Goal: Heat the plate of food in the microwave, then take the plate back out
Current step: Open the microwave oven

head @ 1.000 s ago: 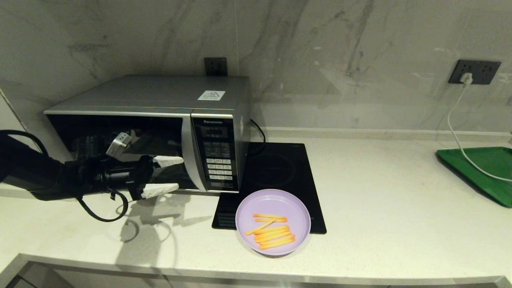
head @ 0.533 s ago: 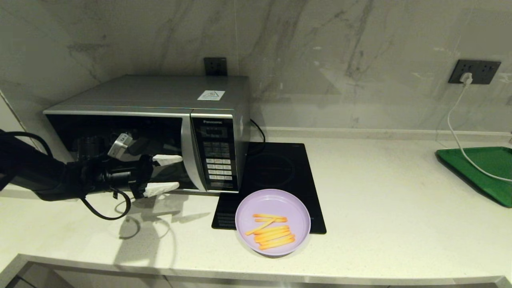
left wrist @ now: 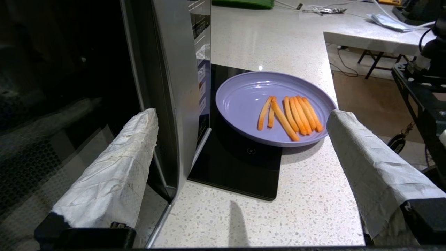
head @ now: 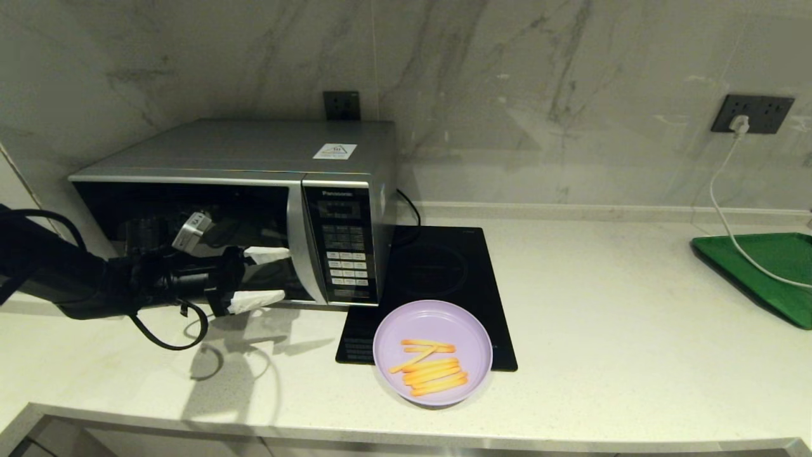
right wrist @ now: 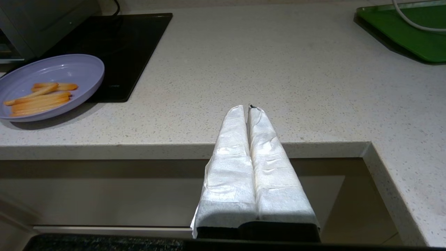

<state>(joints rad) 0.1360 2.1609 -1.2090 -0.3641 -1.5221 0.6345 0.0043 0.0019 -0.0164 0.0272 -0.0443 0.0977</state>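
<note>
Door-opening step: left hand (head: pixel 265 278), fingers spread wide and empty, faces the closed microwave (head: pixel 254 209) door's handle strip (left wrist: pixel 174 104); plate of food (head: pixel 432 352) lies beyond it on the surface (head: pixel 602 330). Next, straddle and pull the strip. Right hand (right wrist: pixel 249 111), fingers pressed together, parked.

Head cam looks down on counter (head: pixel 602 304); wrist cams sit low, close; all share plate (head: pixel 433 352).

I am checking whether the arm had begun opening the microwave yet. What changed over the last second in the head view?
Almost nothing. The left claw hangs open and empty in front of the microwave door, short of the handle strip, and has barely moved. The door is shut as before. The plate of food has not moved, half on the black hob. The right claw stays shut and parked.
</note>
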